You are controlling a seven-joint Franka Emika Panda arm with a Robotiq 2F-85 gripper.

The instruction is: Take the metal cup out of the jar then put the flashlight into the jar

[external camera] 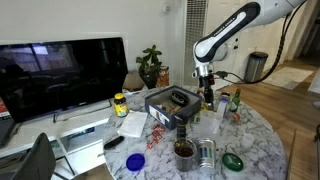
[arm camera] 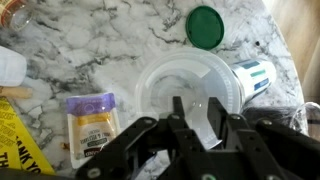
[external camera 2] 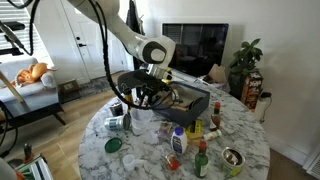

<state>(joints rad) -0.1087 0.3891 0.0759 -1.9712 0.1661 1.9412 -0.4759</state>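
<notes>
— How much room is there around the jar?

— Not a lot. The round marble counter is crowded. In an exterior view a black tray sits just beside the arm, slim bottles stand on its other side, and a brown cup is nearer the front. In the wrist view the counter's edge curves across the upper right corner, and a green lid lies close to it. The widest bare marble there is up and to the left of the jar.

— And the jar itself?

— The clear jar stands upright, mouth up, directly under the fingers.

— Are they gripping anything?

— No, they're apart. The jar's pale inside shows through the gap and nothing is clamped between them. They hang over the mouth, with the tips still above the rim.

— Where's the metal cup?

— The metal cup is out of the jar and lying on its side right against the jar's wall, on the side toward the counter's edge. A small purple-topped packet lies on the jar's other side, a little apart from it.

— The flashlight?

— It's standing upright on the counter, just in front of the black tray.
</notes>
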